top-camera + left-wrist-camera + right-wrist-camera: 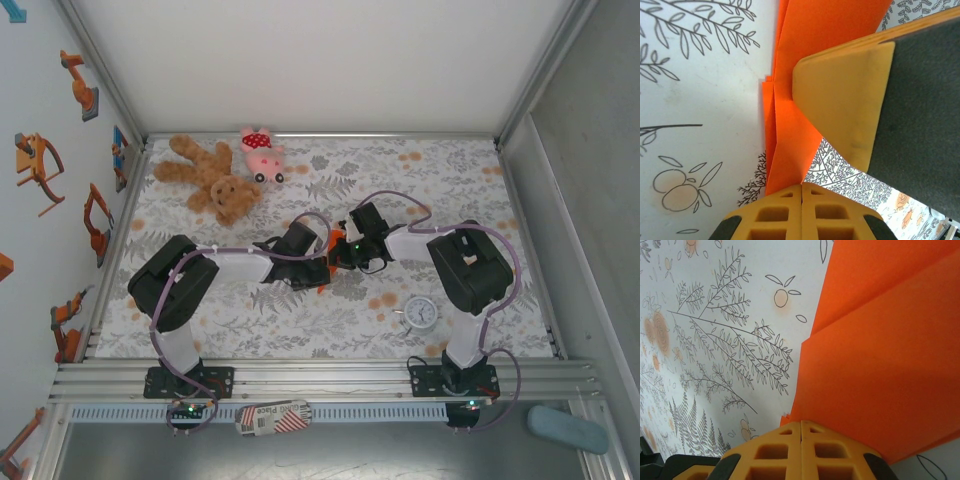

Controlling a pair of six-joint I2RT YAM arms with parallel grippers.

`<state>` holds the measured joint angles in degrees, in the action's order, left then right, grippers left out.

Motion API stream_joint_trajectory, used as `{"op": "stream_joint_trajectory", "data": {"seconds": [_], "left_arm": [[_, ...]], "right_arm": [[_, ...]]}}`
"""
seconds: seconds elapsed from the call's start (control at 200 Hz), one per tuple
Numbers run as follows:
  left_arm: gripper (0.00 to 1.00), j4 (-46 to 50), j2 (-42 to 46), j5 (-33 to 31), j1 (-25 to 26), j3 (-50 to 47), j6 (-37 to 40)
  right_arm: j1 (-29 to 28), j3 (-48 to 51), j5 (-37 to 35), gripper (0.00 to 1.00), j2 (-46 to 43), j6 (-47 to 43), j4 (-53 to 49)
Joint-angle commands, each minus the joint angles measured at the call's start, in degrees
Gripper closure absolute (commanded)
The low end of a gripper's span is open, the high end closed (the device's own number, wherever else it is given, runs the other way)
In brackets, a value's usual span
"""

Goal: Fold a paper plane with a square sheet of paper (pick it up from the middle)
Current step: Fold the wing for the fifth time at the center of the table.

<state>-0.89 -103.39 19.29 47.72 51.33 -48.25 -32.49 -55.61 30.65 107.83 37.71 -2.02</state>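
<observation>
Mid-table on the floral cloth (pixel 300 320), I have both arms meeting over the orange paper (pixel 805 60), which lies creased in overlapping layers. The left gripper (pixel 802 200) has its jaws together at the paper's edge. The right gripper (pixel 801 437) is likewise closed against it. Whether either pinches the paper, I cannot tell.

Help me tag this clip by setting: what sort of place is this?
Likely a robot lab enclosure: left arm and right arm bolted to a metal rail, white panel walls, a floral cloth with a teddy bear.
</observation>
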Motion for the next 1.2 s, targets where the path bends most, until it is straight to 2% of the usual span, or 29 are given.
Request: {"op": "stream_joint_trajectory", "data": {"seconds": [0.0,0.305,0.721,1.197], "left_arm": [[1.0,1.41,0.81,-0.45,0.46,-1.8,-1.22],[0.98,-0.46,5.04,-1.84,-0.28,-1.23,-1.01],[1.0,0.44,-0.06,-2.39,-0.53,-0.31,-3.43],[1.0,8.95,3.72,-4.27,1.34,-2.86,-4.25]], "right_arm": [[-0.16,0.2,-1.94,0.95,1.91,0.15,-1.51],[-0.11,0.34,-2.0,0.96,1.91,0.16,-1.49],[-0.07,0.42,-1.74,0.99,2.2,0.43,-1.32],[-0.12,-0.76,-4.5,1.0,3.87,0.4,-4.25]]}}
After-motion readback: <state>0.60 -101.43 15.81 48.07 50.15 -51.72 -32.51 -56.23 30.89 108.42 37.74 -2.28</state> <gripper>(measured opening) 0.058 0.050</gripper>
